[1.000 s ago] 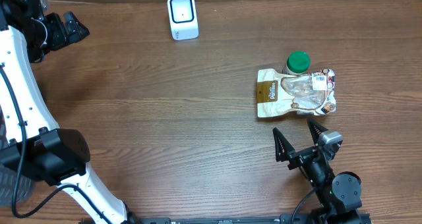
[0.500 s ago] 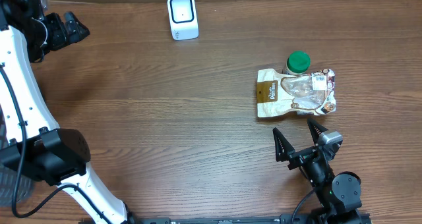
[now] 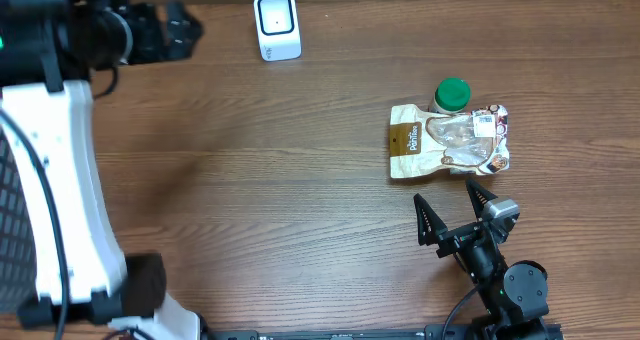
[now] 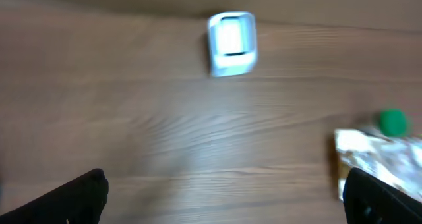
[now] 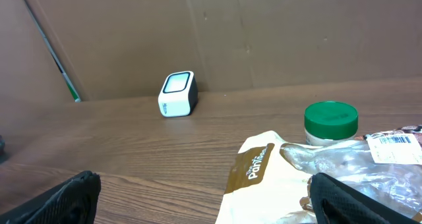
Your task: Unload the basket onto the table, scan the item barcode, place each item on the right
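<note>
The item is a brown-and-white snack pouch (image 3: 448, 142) with a clear window, lying flat at the right of the table. A white barcode label (image 5: 395, 140) shows at its right end. A white scanner (image 3: 277, 25) stands at the back centre. My right gripper (image 3: 450, 202) is open just in front of the pouch and touches nothing. My left gripper (image 3: 185, 35) is open at the back left, left of the scanner, with nothing between its fingers. The blurred left wrist view takes in the scanner (image 4: 231, 41) and the pouch (image 4: 386, 158) at the right edge.
A jar with a green lid (image 3: 452, 93) stands right behind the pouch, touching it, and also shows as the green-lidded jar (image 5: 331, 122) in the right wrist view. The left arm's white links (image 3: 60, 180) cross the table's left side. A brown wall runs behind the table.
The left arm has swung right along the back edge, bringing its gripper closer to the scanner. The right arm, the pouch and the jar have not moved.
</note>
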Controlling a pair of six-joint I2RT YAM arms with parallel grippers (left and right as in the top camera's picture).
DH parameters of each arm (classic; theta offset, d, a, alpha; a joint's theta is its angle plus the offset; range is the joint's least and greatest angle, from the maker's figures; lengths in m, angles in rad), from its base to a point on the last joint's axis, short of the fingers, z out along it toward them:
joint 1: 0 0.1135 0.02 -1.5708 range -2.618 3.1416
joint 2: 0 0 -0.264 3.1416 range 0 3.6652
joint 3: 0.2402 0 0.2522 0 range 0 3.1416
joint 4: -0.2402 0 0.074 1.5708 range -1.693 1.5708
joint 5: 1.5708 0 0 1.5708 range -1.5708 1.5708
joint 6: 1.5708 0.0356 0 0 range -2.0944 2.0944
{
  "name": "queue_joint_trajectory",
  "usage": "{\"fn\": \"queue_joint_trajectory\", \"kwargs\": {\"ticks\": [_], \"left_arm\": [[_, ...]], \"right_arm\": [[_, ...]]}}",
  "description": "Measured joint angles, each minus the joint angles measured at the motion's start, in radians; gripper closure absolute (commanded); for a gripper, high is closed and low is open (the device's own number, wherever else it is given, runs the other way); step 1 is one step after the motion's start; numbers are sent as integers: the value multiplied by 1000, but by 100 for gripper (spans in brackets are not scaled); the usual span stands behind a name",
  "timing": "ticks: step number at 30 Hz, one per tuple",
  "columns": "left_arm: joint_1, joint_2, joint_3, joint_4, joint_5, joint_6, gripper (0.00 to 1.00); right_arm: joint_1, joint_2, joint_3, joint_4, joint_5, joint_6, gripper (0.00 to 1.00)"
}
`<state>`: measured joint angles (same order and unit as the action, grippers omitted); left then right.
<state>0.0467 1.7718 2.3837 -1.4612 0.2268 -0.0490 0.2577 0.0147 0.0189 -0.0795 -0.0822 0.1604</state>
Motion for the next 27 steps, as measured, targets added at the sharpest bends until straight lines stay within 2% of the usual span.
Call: {"fn": "queue_joint_trajectory", "kwargs": {"ticks": [7, 12, 16, 21, 27], "left_arm": [[-182, -137, 1, -1, 1, 0, 0], [-228, -204, -22, -34, -2, 3, 0], [-230, -264, -104, 5, -7, 4, 0], [-230, -364, -338, 246, -13, 4, 0], [-230, -517, -730, 573, -21, 29, 1]], "right_arm": [[0, 0, 0, 0, 0, 0, 0], [0, 0, 0, 0, 0, 0, 0], [0, 0, 0, 0, 0, 0, 0], [0, 0, 0, 0, 0, 0, 0], [0, 0, 0, 1, 0, 0, 0]]}}
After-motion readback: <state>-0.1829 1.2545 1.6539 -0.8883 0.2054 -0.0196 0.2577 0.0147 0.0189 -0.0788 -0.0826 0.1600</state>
